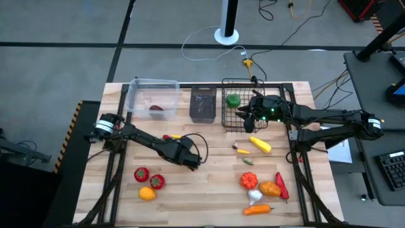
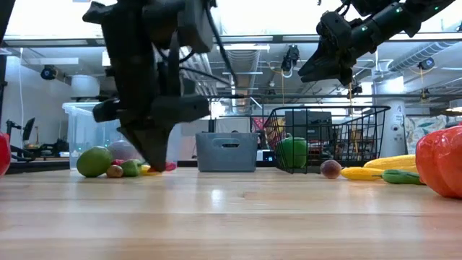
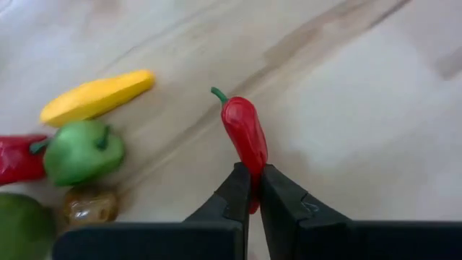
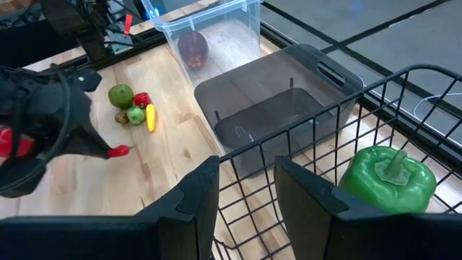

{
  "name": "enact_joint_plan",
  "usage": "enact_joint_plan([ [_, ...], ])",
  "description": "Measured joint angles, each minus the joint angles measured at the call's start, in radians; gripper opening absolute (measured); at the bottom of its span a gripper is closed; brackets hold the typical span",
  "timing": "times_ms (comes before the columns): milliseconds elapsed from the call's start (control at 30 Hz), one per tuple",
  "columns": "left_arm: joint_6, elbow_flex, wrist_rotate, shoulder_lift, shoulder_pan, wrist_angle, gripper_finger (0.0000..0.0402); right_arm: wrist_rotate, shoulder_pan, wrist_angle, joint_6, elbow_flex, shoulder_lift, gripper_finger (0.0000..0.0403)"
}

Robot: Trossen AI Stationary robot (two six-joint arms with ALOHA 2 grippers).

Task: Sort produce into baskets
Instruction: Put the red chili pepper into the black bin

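We record a red chili pepper (image 3: 245, 133) held just above the wooden table (image 1: 209, 190) left of centre, its lower end pinched between the fingers of the left gripper (image 3: 255, 189), which are pressed together on it; the green stem points away from the wrist. Just beside it we list a small cluster: a yellow squash (image 3: 95, 95), a small green apple (image 3: 81, 151), a brown nut-like piece (image 3: 88, 206), a second red piece (image 3: 18, 159) and a larger green fruit (image 3: 22, 231).

Containers along the far edge, left to right: a clear plastic tub (image 1: 152, 95) holding one dark red-purple item (image 1: 156, 109); a dark translucent bin (image 1: 203, 104); a black wire-mesh basket (image 1: 243, 104) holding a green bell pepper (image 4: 386, 177).

The right gripper (image 4: 245, 191) hangs above the near rim of the wire basket, fingers spread apart and holding nothing.

Loose produce at right: a yellow corn-like piece (image 1: 260, 144), a small green piece (image 1: 247, 161), an orange-red bell pepper (image 1: 249, 180), a white garlic (image 1: 254, 197), an orange fruit (image 1: 270, 188), a red chili (image 1: 281, 185) and an orange chili (image 1: 258, 209).

Loose produce at front left: two red tomatoes (image 1: 142, 173) (image 1: 157, 182) and an orange citrus (image 1: 147, 194).
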Motion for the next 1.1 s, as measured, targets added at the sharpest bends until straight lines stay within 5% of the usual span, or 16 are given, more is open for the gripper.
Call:
enact_joint_plan([
  [500,0.551,0.232,-0.048,-0.004,0.057,-0.004,0.0004,-0.009,0.000,0.000,-0.002,0.004,0.000,0.0125],
  [1100,0.969,0.342,0.004,-0.032,0.353,-0.006,0.0004,-0.008,0.000,0.001,0.011,0.036,-0.002,0.0125],
])
